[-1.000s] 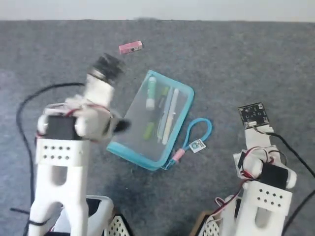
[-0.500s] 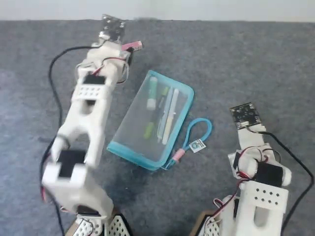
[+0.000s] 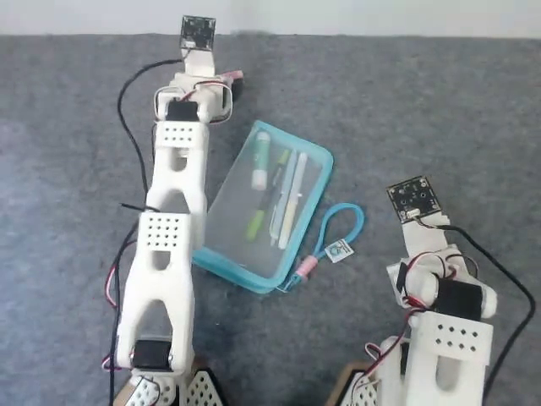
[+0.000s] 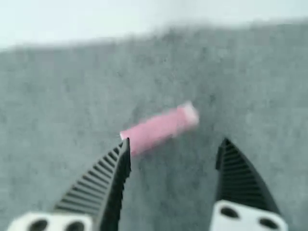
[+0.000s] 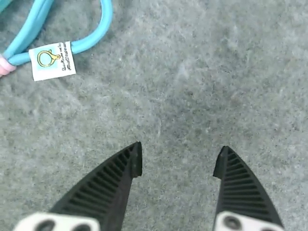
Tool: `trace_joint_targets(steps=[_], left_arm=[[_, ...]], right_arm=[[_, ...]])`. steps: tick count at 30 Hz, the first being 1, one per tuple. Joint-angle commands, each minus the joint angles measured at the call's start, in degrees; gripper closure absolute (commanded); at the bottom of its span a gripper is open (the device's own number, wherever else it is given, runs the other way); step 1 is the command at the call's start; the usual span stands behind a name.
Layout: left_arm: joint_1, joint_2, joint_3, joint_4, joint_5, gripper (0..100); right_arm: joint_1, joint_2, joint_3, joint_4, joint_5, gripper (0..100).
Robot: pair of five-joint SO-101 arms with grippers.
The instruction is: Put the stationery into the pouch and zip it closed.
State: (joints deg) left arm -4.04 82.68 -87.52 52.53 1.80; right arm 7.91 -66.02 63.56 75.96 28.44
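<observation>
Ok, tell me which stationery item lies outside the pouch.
The pink eraser, on the grey carpet just ahead of the left gripper; the pens and markers all lie inside the clear teal-edged pouch.

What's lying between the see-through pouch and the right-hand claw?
From the pouch come its blue strap loop and a white tag, then bare grey mat up to the right gripper. The right wrist view shows this best.
</observation>
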Motion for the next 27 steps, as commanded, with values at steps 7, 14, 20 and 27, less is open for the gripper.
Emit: trace_joint_targets(steps=[7, 14, 20, 27], left_arm=[[-1.32, -4.75, 7.96, -8.35, 1.32, 72], [-0.88, -5.1, 12.18, -8.44, 1.32, 72], [-0.97, -4.92, 12.35, -9.76, 1.05, 74], [-0.53, -2.37, 14.29, -16.09, -7.12, 91]], right_arm=[[-0.57, -0.57, -0.53, -0.66, 0.7, 75.3], [-0.48, -0.57, -0.53, -0.57, 0.7, 75.3], [-0.48, -0.57, -0.44, -0.48, 0.7, 75.3], [-0.4, -0.57, -0.18, -0.48, 0.7, 75.3]])
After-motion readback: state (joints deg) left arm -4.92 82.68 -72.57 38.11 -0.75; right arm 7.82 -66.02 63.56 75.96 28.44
